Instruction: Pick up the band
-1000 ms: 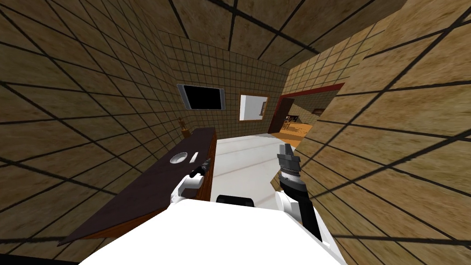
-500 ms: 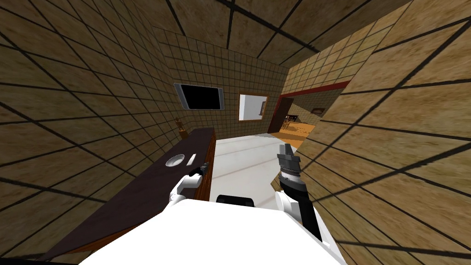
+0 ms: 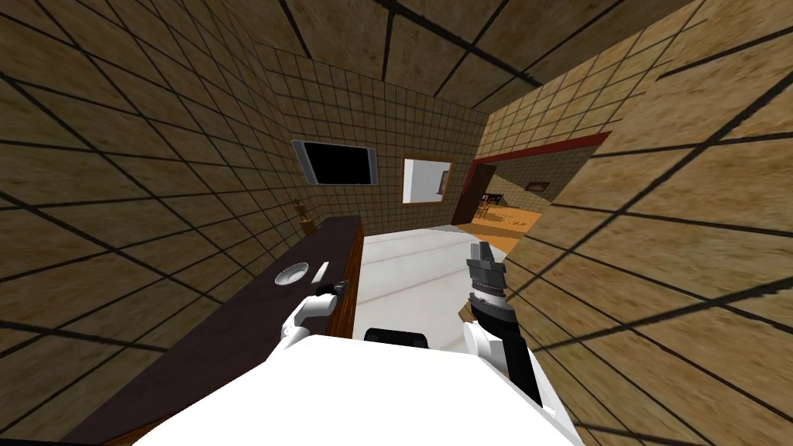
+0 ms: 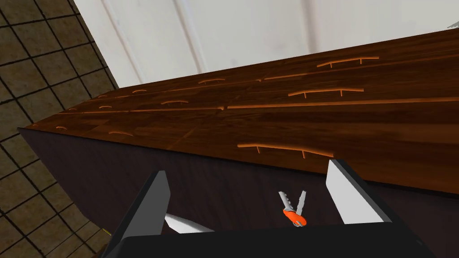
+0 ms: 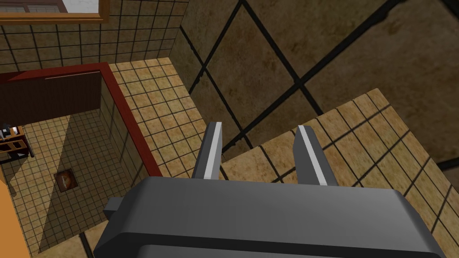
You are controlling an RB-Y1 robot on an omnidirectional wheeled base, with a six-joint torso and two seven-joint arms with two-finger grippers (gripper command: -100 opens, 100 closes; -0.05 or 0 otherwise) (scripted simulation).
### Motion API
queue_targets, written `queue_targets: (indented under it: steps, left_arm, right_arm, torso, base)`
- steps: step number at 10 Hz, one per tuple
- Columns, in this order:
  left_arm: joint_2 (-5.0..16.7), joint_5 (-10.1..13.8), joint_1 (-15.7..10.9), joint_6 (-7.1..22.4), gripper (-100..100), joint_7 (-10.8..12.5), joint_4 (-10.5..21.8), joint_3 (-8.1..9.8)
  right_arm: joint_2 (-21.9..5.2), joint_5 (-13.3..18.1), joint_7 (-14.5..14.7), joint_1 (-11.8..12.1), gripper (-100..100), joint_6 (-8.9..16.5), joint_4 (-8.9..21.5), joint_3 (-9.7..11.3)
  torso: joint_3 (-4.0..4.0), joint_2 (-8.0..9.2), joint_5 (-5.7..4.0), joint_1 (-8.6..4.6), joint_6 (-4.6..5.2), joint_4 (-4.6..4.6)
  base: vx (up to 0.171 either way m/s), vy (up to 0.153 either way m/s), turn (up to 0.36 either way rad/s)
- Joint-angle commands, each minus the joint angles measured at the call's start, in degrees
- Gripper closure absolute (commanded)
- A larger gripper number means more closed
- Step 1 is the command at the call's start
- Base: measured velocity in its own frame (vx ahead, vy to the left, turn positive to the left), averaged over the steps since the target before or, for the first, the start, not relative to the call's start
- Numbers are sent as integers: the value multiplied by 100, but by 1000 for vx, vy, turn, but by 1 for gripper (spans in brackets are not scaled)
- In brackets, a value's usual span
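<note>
Tiled room, a long dark counter [image 3: 232, 333] along the wall. The white band [image 3: 321, 271] lies flat on it just beside a bowl [image 3: 292, 272], near the left gripper [image 4: 246, 168] — fingers spread wide, holding nothing. The right gripper [image 5: 260, 127] is raised near the opposite wall — narrower gap, holding nothing.

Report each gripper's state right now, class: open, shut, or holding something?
Left gripper: open, holding nothing.
Right gripper: open, holding nothing.

left forearm [image 3: 308, 312] white | right forearm [image 3: 496, 310] dark, possibly ribbed wrist collar | left end effector [image 4: 247, 168]: grey blade fingers [image 4: 154, 201], dark box
</note>
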Motion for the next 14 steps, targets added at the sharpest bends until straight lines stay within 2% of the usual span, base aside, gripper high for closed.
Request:
queue_targets:
  steps: [1,6,7,10,14]
  left_arm:
    - [49,82,-30,201,-100,-6,109,46]
    - [397,675,-189,1158,-100,-32,860,395]
    - [397,675,-189,1177,-100,-32,860,395]
    - [600,956,-253,1631,-100,-42,1195,564]
    - [884,1205,-310,2057,-100,-50,1495,715]
  right_arm:
    - [0,0,0,0,0,0,0,0]
    - [-1,0,0,1,0,0,0,-1]
    - [0,0,0,1,0,0,0,-1]
    - [0,0,0,-1,0,0,0,0]
    - [0,0,0,-1,0,0,0,0]
  torso:
    - [0,0,0,0,0,0]
    - [-10,-16,3,16,-1,-4]
    - [-9,-14,4,15,-1,-4]
    - [8,15,2,8,0,2]
    - [5,12,2,6,0,1]
  base:
    - [87,29,8]
    - [116,59,37]
    - [68,46,17]
    - [61,43,35]
    - [72,41,23]
